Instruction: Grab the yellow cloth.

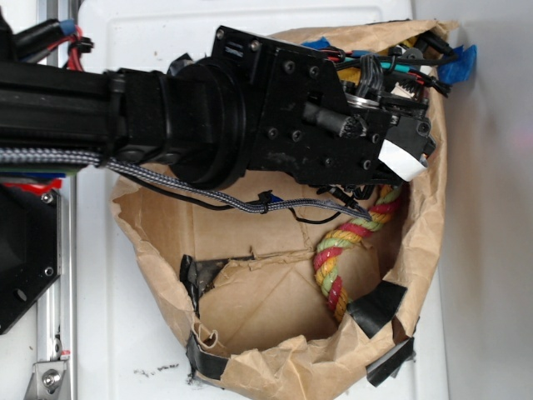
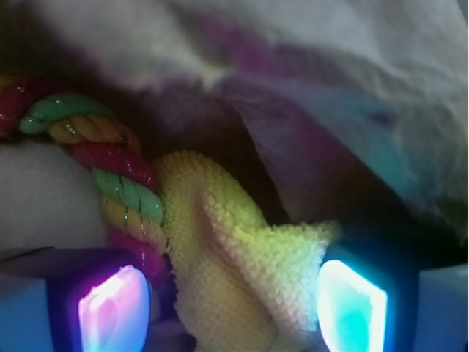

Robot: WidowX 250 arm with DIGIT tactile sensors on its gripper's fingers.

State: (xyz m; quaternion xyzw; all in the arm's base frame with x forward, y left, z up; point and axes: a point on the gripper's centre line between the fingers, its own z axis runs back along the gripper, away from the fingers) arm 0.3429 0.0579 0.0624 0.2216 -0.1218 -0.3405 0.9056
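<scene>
In the wrist view the yellow cloth point(image 2: 242, 271) is a bunched, nubbly pale-yellow rag filling the space between my two glowing pads. My gripper point(image 2: 234, 304) is open around it. The right pad point(image 2: 352, 304) sits at the cloth's edge, while the left pad point(image 2: 113, 308) stands a little apart from it. In the exterior view my arm and wrist point(image 1: 333, 117) reach into the upper right of the brown paper bag point(image 1: 275, 367). They hide the cloth and my fingers there.
A red, yellow and green twisted rope point(image 2: 124, 191) lies against the cloth's left side and curls down the bag's right side point(image 1: 350, 242). Crumpled bag wall point(image 2: 330, 73) rises close behind the cloth. Black tape patches point(image 1: 379, 304) mark the bag's rim.
</scene>
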